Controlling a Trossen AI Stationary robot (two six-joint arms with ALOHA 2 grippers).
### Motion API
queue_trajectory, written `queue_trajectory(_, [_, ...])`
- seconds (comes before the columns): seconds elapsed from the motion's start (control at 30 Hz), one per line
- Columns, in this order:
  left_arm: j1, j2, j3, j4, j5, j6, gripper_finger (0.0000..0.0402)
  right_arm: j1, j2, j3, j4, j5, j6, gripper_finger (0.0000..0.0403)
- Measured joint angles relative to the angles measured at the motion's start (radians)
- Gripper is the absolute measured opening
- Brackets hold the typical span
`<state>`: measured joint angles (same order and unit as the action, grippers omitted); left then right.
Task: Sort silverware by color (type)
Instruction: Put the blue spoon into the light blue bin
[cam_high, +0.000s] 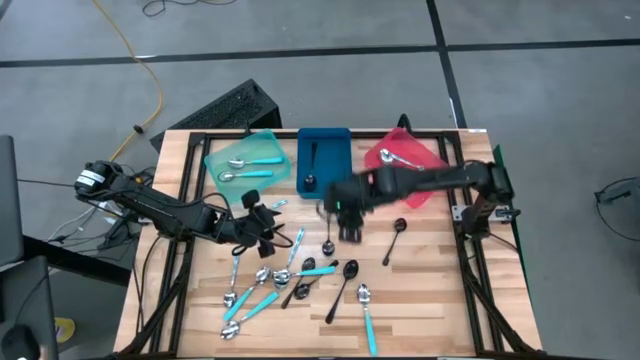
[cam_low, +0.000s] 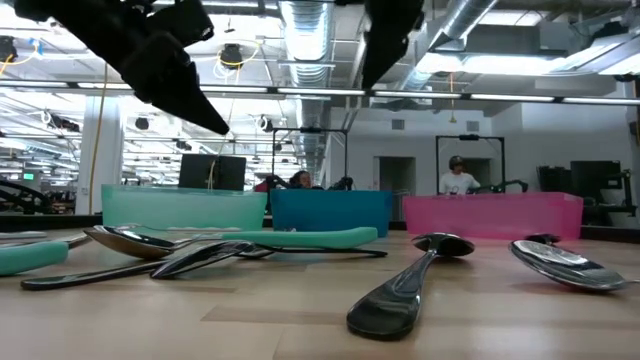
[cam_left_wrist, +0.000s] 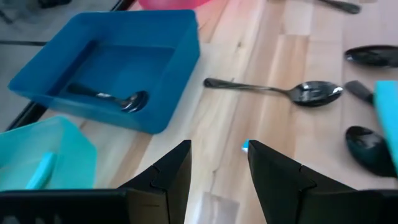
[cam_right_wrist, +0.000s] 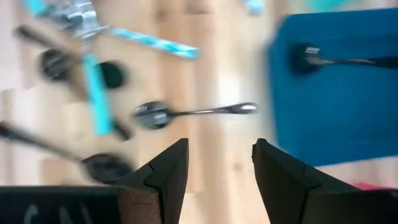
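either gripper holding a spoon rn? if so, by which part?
Nothing held. The left gripper is open over bare wood near the blue tray; the right gripper is open above a black spoon, gap empty.

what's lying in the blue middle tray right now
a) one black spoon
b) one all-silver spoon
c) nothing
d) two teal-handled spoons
a: the blue tray holds a single black spoon, seen again in the left wrist view; the teal-handled spoons lie in the teal tray.
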<state>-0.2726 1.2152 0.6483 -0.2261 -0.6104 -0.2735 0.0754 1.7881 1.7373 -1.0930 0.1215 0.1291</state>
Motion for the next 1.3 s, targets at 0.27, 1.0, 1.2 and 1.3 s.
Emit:
queue_trajectory(0.27, [0.000,0.001,0.000,0.011,0.030,-0.007,0.0147,0.234,0.001,-0.061,0.096,0.042,0.141,0.0198])
queue_trajectory(1.0, [0.005,0.092,0.000,0.118,0.061,0.008,0.0147,0.317,0.002,-0.489,0.792,0.114,0.064,0.0198])
queue_trajectory(1.2, [0.005,0.114,0.000,0.127,0.066,0.024,0.0147,0.276,0.002,-0.540,0.865,0.113,0.053,0.0198])
queue_trajectory(1.3, [0.005,0.108,0.000,0.130,0.066,0.030,0.0147,0.267,0.002,-0.557,0.911,0.113,0.053,0.0198])
